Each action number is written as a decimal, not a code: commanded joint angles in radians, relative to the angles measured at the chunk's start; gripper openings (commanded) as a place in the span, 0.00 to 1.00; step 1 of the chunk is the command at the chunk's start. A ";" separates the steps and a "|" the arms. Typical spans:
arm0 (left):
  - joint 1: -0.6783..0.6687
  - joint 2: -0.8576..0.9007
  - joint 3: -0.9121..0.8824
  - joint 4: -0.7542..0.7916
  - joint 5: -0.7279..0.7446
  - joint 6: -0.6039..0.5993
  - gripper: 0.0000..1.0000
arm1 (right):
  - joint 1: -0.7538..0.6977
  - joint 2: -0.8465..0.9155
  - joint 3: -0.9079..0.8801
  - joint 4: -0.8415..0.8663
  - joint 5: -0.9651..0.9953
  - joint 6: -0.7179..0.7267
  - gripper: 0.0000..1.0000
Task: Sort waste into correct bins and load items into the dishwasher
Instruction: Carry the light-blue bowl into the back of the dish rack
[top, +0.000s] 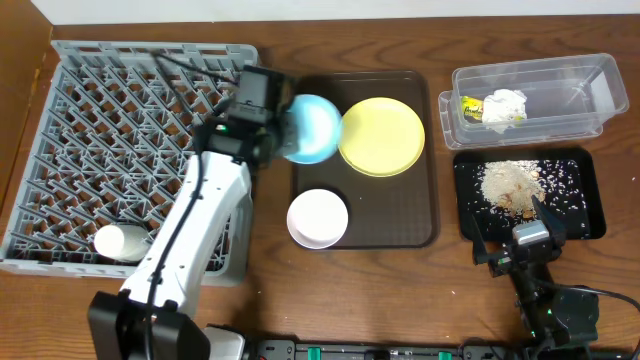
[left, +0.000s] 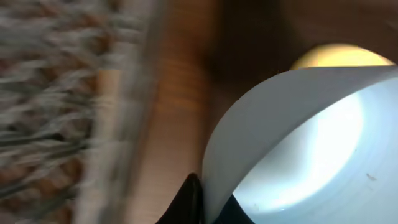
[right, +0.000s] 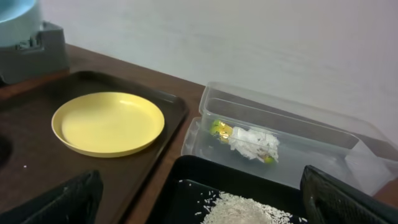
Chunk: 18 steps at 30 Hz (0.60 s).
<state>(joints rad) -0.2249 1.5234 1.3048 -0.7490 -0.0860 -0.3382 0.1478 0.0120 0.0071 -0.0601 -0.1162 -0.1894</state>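
My left gripper (top: 283, 128) is shut on the rim of the light blue bowl (top: 312, 128), held over the left edge of the brown tray, next to the grey dish rack (top: 120, 130). In the left wrist view the bowl (left: 311, 143) fills the right side, pinched between my fingers (left: 208, 202). The yellow plate (top: 381, 136) and the pinkish-white bowl (top: 318, 218) sit on the brown tray. The green wrapper (top: 471, 107) and white tissue (top: 505, 106) lie in the clear tub (top: 590, 95). My right gripper (right: 199, 199) is open and empty over the black tray (top: 580, 215). The chopsticks are not in view.
A brown serving tray (top: 415, 215) lies in the middle. A beige crumb heap (top: 512, 185) sits on the black tray. A white cup (top: 120, 242) lies at the middle of the rack's near edge. The plate (right: 108, 123) and tub (right: 292, 134) show in the right wrist view.
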 joint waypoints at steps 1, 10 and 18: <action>0.061 -0.043 0.014 -0.013 -0.294 -0.027 0.08 | -0.004 -0.005 -0.002 -0.003 -0.005 -0.006 0.99; 0.121 0.006 0.014 0.068 -0.798 -0.021 0.07 | -0.004 -0.005 -0.002 -0.003 -0.005 -0.006 0.99; 0.129 0.159 0.014 0.193 -1.000 0.057 0.08 | -0.004 -0.005 -0.002 -0.003 -0.005 -0.006 0.99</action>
<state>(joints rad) -0.0998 1.6218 1.3052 -0.5739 -0.9009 -0.3058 0.1478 0.0120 0.0071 -0.0601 -0.1158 -0.1890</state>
